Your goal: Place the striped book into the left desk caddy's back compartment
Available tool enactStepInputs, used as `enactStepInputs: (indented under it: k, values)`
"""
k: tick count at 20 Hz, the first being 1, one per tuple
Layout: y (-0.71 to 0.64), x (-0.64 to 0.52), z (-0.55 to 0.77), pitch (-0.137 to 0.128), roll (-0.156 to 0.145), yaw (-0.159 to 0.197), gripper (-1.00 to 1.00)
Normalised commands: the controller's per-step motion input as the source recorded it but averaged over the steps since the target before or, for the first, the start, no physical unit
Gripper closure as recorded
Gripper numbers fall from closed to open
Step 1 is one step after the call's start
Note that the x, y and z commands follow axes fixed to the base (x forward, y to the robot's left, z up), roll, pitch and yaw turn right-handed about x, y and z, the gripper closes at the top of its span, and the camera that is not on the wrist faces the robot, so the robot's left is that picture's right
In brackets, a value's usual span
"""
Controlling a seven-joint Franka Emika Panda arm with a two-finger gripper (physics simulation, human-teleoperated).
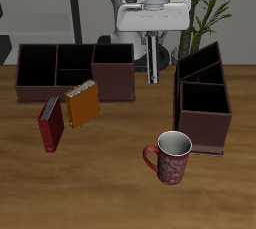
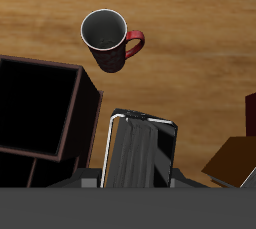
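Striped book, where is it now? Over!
Gripper shut on striped book, held above table. Left desk caddy nearby, back compartment open. Nothing blocking.

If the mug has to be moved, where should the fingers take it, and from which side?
Grip the wall at the rim, coming from straight above and pinching it inside and outside. The mug stands upright with its mouth open. Its handle sticks out sideways, so take the wall opposite it.
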Motion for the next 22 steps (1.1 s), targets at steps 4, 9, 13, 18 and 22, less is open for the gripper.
enactStepInputs:
  k: [4, 9, 13, 18, 22]
  values:
    - [0.28, -0.31, 0.02, 0.011, 0.037, -0.016, 1.0]
    - [0.25, -0.18, -0.04, 0.051, 0.01, -0.015, 1.0]
    - [0.3, -0.24, 0.05, -0.013, 0.023, 0.004, 1.0]
    - [0.28, -0.24, 0.04, -0.013, 0.04, 0.005, 1.0]
    - [0.33, -0.2, 0.07, -0.013, 0.069, -0.007, 1.0]
